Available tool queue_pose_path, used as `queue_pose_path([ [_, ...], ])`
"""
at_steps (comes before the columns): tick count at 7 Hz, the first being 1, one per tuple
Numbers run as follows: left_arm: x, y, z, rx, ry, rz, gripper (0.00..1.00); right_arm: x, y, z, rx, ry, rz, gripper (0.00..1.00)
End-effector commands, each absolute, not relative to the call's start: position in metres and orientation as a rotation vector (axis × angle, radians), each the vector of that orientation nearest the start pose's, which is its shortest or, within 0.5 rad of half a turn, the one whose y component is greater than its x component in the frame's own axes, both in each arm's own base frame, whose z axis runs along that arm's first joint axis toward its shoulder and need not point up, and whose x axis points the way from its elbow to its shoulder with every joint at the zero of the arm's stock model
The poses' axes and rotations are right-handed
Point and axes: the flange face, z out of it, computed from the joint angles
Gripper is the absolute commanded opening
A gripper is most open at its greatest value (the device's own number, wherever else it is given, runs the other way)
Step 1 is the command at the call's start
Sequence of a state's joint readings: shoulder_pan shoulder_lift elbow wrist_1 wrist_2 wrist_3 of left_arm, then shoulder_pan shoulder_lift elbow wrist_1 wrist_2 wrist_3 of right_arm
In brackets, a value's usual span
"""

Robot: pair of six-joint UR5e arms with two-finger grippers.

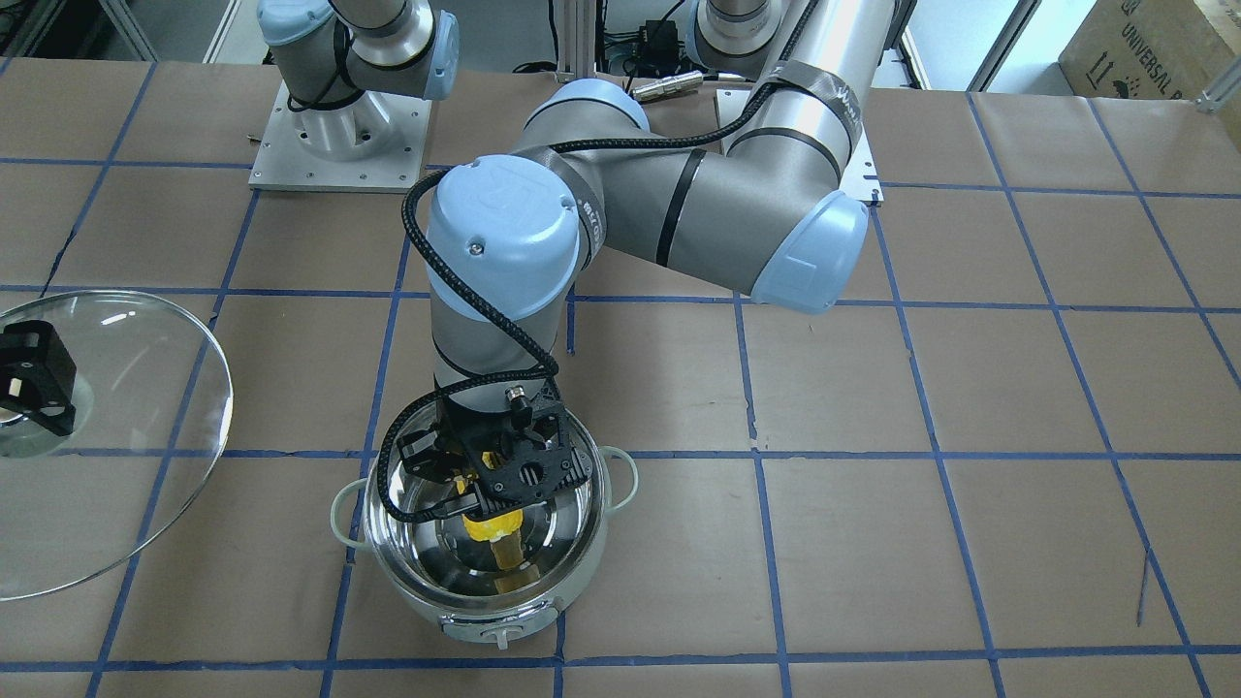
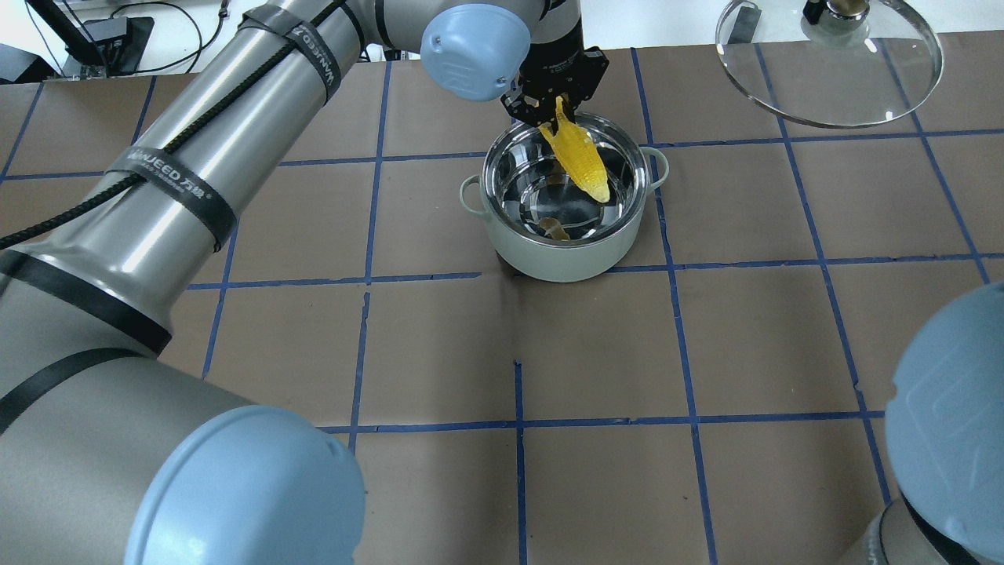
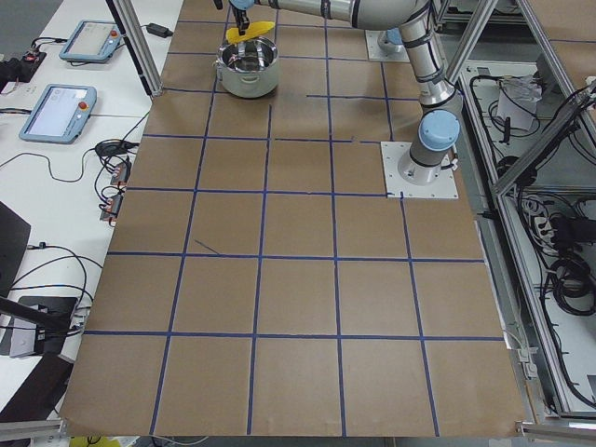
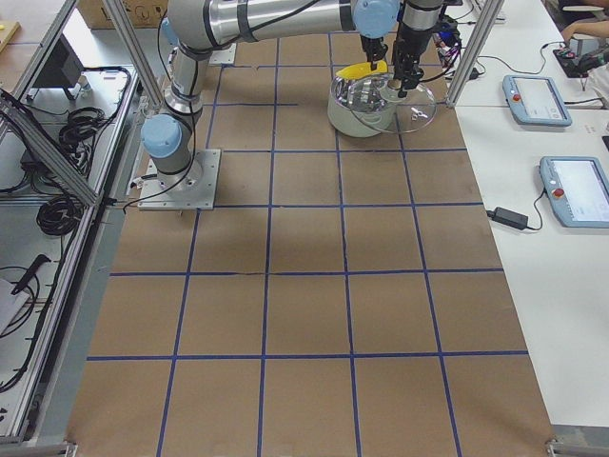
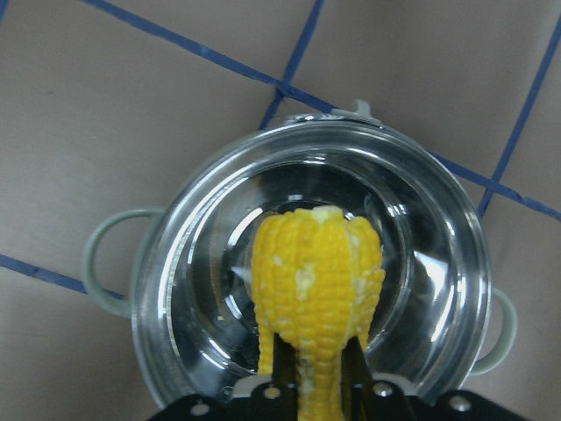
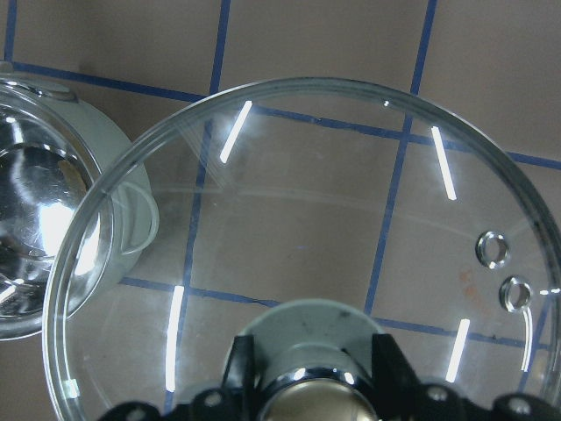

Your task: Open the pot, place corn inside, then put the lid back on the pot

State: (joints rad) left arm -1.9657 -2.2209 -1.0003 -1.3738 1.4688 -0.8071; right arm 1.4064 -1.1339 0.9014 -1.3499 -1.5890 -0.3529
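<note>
The pale-green pot (image 2: pixel 549 255) stands open on the table, its steel inside bare; it also shows in the front view (image 1: pixel 572 567) and the left wrist view (image 5: pixel 166 289). My left gripper (image 2: pixel 555 110) is shut on the yellow corn (image 2: pixel 579 158) and holds it tilted over the pot's mouth, tip pointing down into it. The corn is in the middle of the left wrist view (image 5: pixel 316 298). My right gripper (image 6: pixel 307 373) is shut on the knob of the glass lid (image 6: pixel 351 228) and holds it in the air to the pot's side (image 2: pixel 847 86).
Brown paper with blue tape grid lines covers the table (image 2: pixel 596 353). The left arm's links (image 1: pixel 659 208) reach over the table's middle toward the pot. Tablets and cables lie on the side benches (image 3: pixel 60 107).
</note>
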Motion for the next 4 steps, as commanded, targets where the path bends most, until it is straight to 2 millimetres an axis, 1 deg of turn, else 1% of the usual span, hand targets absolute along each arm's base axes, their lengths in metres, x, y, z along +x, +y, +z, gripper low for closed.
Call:
queue_pose_path([
  [1, -0.427, -0.64, 0.379, -0.568, 3.227, -0.05, 1.0, 0.024, -0.674, 0.542, -0.298, 3.149, -0.016, 0.1],
  [2, -0.425, -0.635, 0.383, -0.54, 3.228, -0.044, 1.0, 0.025, -0.674, 0.542, -0.298, 3.15, -0.018, 0.1],
  [3, -0.421, -0.634, 0.378, -0.535, 3.223, -0.025, 1.0, 0.03, -0.675, 0.541, -0.307, 3.148, -0.014, 0.1],
  [4, -0.412, -0.634, 0.385, -0.405, 3.239, -0.028, 1.0, 0.047, -0.675, 0.539, -0.331, 3.146, -0.012, 0.1],
])
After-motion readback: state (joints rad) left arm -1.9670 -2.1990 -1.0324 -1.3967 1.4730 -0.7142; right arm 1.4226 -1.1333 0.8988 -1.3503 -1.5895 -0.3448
